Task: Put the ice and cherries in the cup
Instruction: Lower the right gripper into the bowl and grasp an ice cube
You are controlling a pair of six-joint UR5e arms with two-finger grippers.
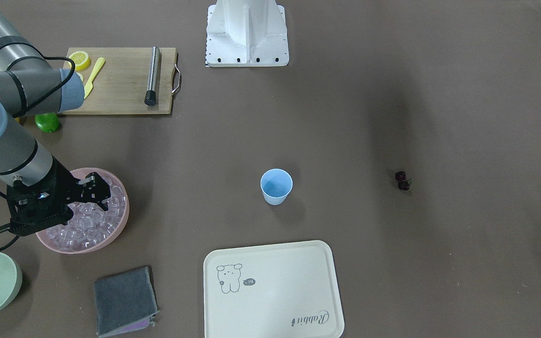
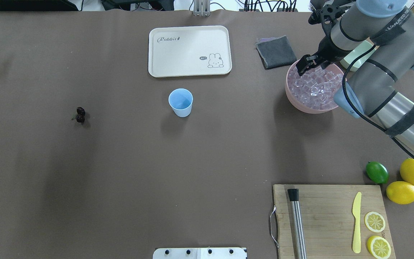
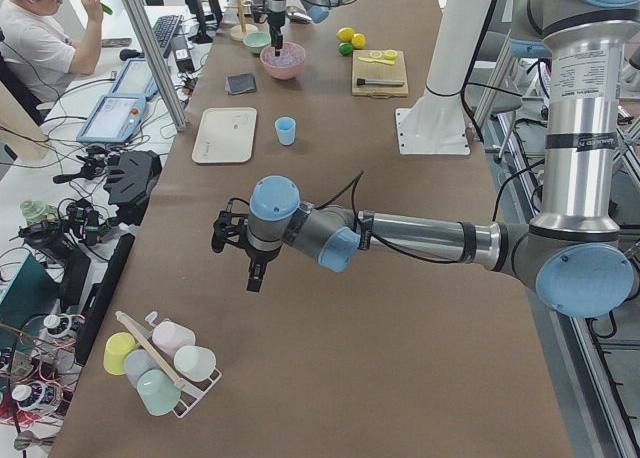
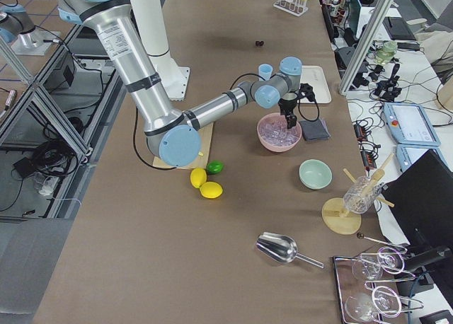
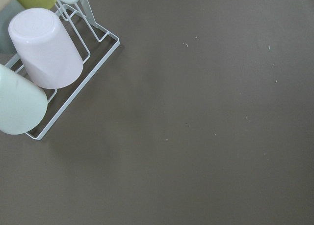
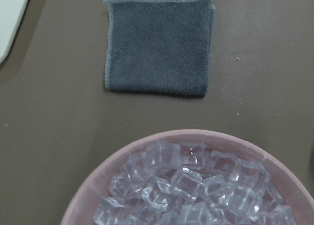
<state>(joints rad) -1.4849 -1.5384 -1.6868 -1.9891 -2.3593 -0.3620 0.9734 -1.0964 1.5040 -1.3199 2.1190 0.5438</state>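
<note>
At the left edge of the front-facing view, right pincer [image 1: 99, 191]: fingers spread, gripping nothing, hanging over the wide pink bowl [image 1: 125, 220] of small clear ice cubes [image 1: 82, 232].
Left pincer [image 3: 255, 276]: seen only from the side, above bare tabletop [image 3: 400, 358]; wide open, gripping nothing.
Small light-blue plastic cup [image 1: 276, 186]: upright at frame centre, just above the cream tray [image 1: 275, 291].
Pair of dark red cherries [image 1: 402, 180]: on the tabletop, right of the cup, well apart.

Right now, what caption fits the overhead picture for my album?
Right gripper hovers over the pink bowl of ice; the empty blue cup and cherries sit apart.
</note>
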